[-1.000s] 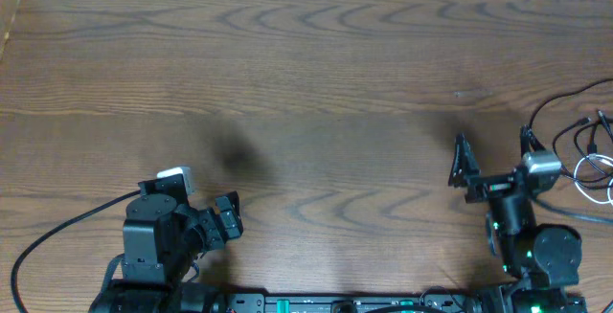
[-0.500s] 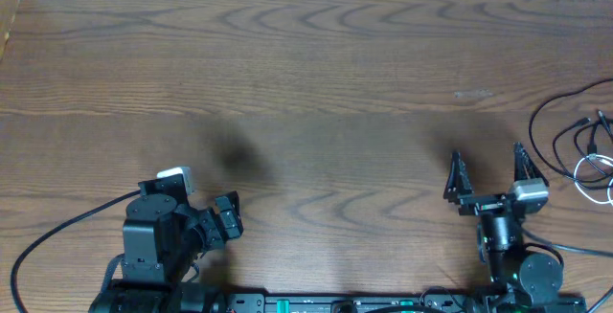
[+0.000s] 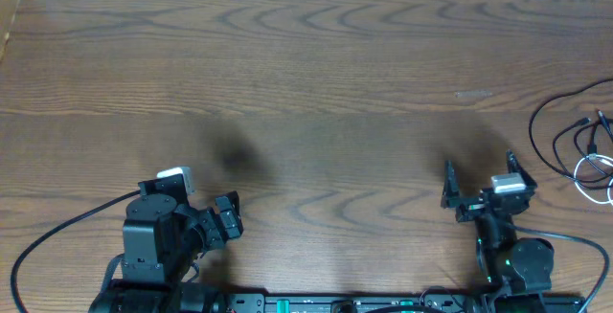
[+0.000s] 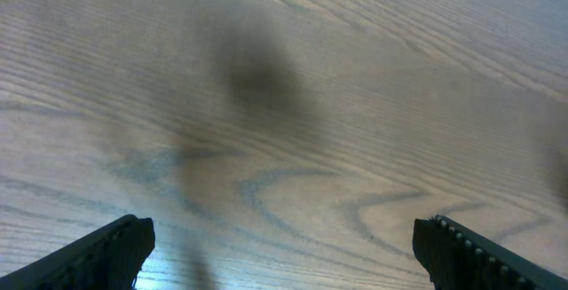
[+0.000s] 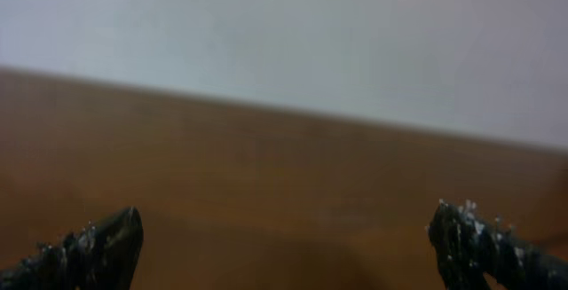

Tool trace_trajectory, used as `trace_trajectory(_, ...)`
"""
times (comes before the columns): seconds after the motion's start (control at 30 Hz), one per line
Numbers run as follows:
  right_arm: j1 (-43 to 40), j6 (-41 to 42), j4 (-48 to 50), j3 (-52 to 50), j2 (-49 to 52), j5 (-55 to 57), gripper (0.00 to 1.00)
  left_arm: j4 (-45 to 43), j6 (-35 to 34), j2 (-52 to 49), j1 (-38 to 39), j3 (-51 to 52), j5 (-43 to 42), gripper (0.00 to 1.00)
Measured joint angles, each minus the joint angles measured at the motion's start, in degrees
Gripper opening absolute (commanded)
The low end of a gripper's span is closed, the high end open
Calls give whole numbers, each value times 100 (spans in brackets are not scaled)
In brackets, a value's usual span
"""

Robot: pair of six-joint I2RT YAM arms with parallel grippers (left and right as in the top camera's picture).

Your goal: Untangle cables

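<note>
The cables (image 3: 579, 139) lie at the right edge of the table in the overhead view: thin black loops and a white one with small plug ends, partly cut off by the frame. My right gripper (image 3: 477, 177) is open and empty, to the left of the cables and apart from them. In the right wrist view its fingers (image 5: 284, 246) stand wide apart over bare wood. My left gripper (image 3: 230, 217) is folded back at the front left, far from the cables. In the left wrist view its fingers (image 4: 284, 250) are open and empty. No cable shows in either wrist view.
The wooden table (image 3: 306, 74) runs back to a pale wall. A thick black wire (image 3: 48, 236) curves from the left arm's wrist toward the front left edge. Another runs from the right arm's wrist to the right edge.
My right arm has drawn back toward its base and swung left, away from the cables, with the gripper still open. The left arm has not moved.
</note>
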State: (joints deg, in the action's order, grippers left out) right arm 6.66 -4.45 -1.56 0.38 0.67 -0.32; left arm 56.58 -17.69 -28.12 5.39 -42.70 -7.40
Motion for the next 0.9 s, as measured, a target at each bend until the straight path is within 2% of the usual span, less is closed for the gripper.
trace_trajectory(0.23, 0, 162, -249, 0, 2, 9, 99, 2, 0, 0, 0, 2, 0, 99)
trace_trajectory(0.53, 0, 1001, -225, 0, 2, 343, 99, 2, 0, 0, 0, 2, 0, 99)
trace_trajectory(0.9, 0, 1226, -225, 0, 2, 389, 99, 2, 0, 0, 0, 2, 0, 99)
